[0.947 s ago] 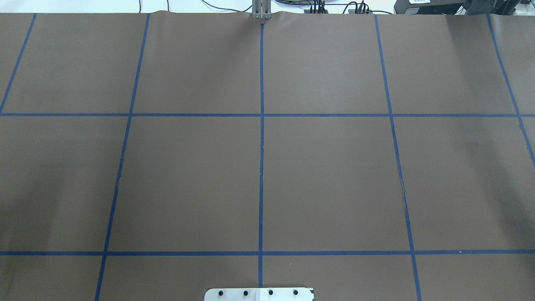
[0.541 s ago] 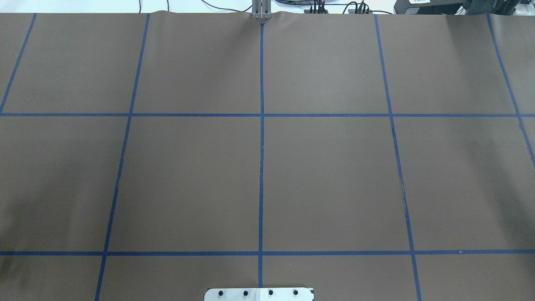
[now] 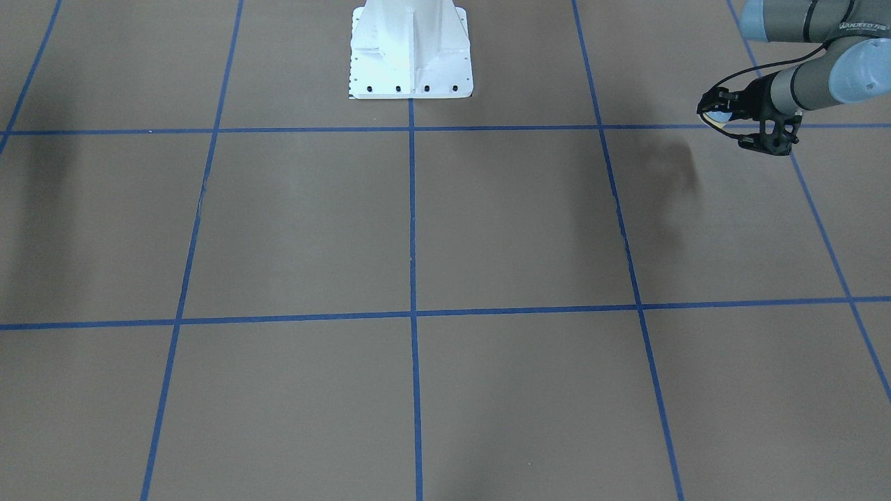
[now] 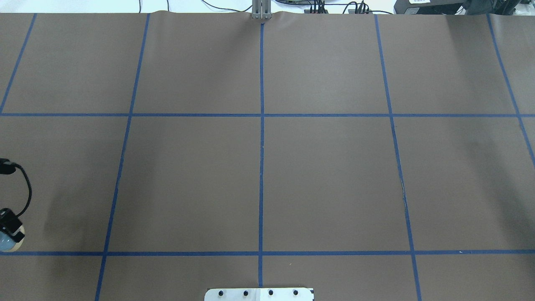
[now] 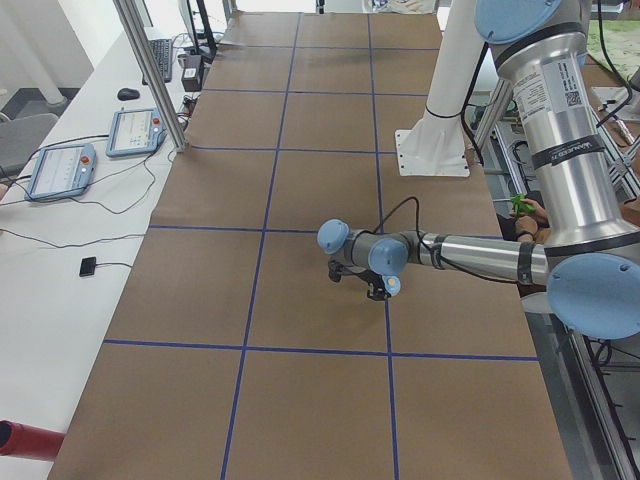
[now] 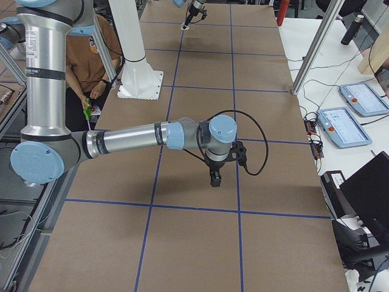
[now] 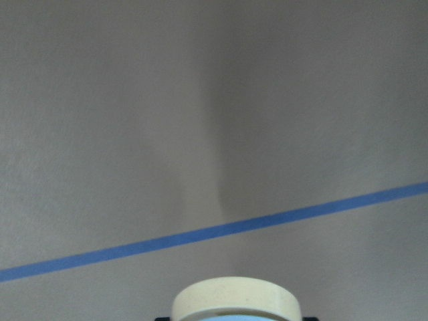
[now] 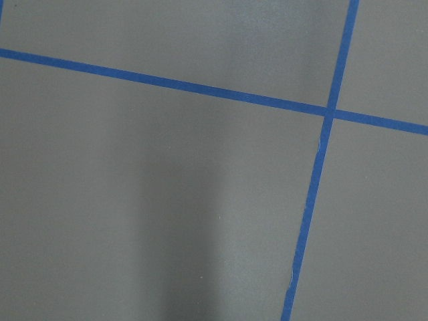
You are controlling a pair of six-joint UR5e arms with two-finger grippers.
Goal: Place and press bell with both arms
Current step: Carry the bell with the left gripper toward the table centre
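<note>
The bell (image 3: 722,117), light blue with a cream base, sits between the jaws of my left gripper (image 3: 713,115), which is shut on it a little above the table at the robot's left side. It also shows at the left edge of the overhead view (image 4: 10,243) under the left gripper (image 4: 9,228). In the left wrist view its cream base (image 7: 234,299) and a bit of its light blue part show, at the bottom edge. My right gripper (image 6: 215,178) shows only in the exterior right view, pointing down over the table; I cannot tell whether it is open or shut.
The table is covered in brown paper (image 3: 418,229) with a blue tape grid. The white bolted pedestal (image 3: 411,49) stands at the robot's side of the table. A seated person (image 6: 91,61) is beside the pedestal. Teach pendants (image 5: 60,170) lie on a side bench.
My left gripper with the bell has come into the overhead view at its left edge; the earlier frames showed no arm there.
</note>
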